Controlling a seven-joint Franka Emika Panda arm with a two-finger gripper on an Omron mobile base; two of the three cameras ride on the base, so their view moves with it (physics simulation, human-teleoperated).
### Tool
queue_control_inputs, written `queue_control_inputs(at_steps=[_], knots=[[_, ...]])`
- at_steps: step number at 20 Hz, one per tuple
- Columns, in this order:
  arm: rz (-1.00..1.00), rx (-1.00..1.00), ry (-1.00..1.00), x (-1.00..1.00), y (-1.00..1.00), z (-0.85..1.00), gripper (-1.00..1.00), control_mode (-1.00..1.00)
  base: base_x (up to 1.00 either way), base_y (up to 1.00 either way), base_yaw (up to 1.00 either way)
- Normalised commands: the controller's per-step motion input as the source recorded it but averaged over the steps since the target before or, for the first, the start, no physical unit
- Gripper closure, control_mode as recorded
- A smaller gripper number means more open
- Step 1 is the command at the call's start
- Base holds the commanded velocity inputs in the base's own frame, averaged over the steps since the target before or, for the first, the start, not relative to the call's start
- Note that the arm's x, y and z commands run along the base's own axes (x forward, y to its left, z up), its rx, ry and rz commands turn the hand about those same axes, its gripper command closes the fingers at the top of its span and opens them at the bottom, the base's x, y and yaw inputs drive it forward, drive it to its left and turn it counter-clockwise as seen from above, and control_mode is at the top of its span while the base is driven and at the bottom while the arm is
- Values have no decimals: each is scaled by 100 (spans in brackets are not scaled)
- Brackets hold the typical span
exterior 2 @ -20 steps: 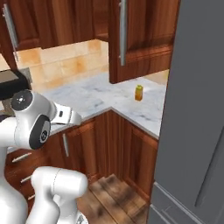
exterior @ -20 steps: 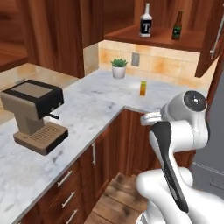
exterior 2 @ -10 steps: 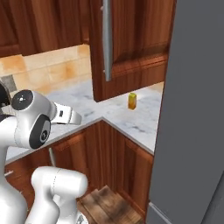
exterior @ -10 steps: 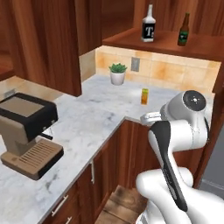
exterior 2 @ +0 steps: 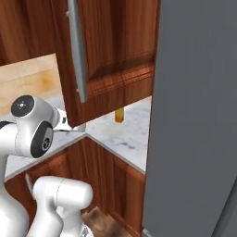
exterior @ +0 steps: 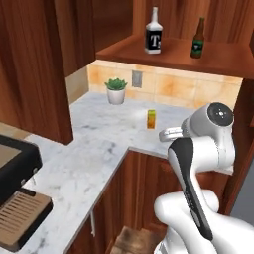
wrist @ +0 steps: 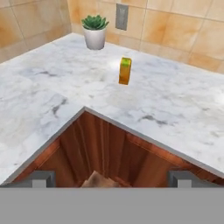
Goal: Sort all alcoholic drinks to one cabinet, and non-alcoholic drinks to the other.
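The jaws stand wide apart with nothing between them; in the hand view the gripper hangs over the inner corner of the marble counter, its two dark fingertips far apart. From the left in the left base view: a coffee machine sits at the near end of the counter, a small potted plant stands against the tiled back wall, and to its right the juice carton stands upright on the marble, well apart from the plant. Above, on the cabinet shelf, the clear bottle with the black label stands left of the brown beer bottle, the two apart. In the right base view the cabinet door with the silver bar handle hangs above the carton, and a tall grey panel lies to the right.
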Motion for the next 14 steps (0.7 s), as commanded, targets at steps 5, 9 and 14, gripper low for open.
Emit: queue_control_inputs(at_steps=[5, 9, 14], knots=[[0, 0, 0, 0, 0, 0, -100, 100, 75, 7, -18], [0, 0, 0, 0, 0, 0, -100, 100, 62, 8, -12], [0, 0, 0, 0, 0, 0, -100, 100, 39, 3, -11]])
